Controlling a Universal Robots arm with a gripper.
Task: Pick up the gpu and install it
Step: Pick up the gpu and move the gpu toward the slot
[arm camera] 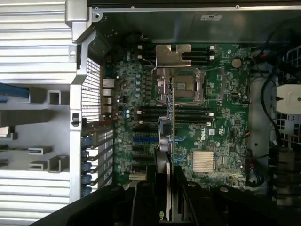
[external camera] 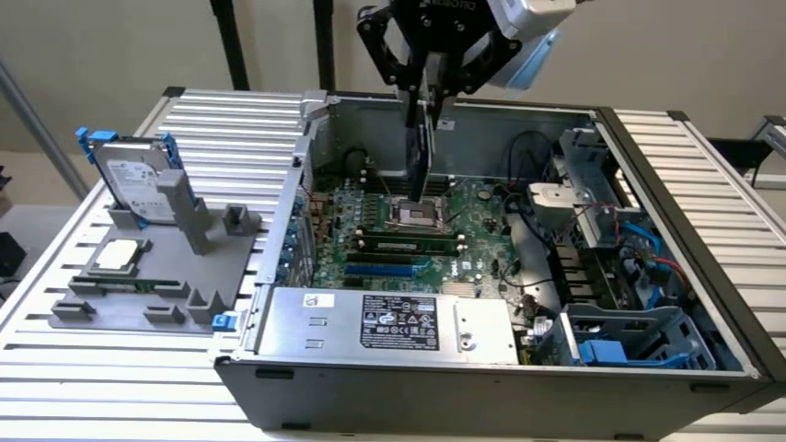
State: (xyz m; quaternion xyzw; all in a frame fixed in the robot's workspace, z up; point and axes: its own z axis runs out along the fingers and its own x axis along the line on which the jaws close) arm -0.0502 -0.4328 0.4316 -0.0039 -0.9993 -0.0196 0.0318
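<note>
Hand (external camera: 433, 87) clamps gpu (external camera: 421, 152) edge-on above motherboard (external camera: 473, 249); its face hidden

open-topped case (external camera: 491, 398), power supply (external camera: 307, 324) (labelled) edging motherboard (external camera: 481, 214)

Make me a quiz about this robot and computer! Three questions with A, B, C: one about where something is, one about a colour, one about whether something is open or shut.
1. Where is the gpu?
A. lying on the grey tray
B. held in the robot's fingers above the motherboard
C. on top of the power supply

2. What colour are the rails on the hard drive?
A. red
B. yellow
C. blue

3. How is the computer case?
A. open, with its insides showing
B. shut tight
C. upside down

Answers:
1 B: the fingers grip the card edge-on over the board.
2 C: blue strips run along the drive's sides.
3 A: the motherboard is in plain sight.
</note>
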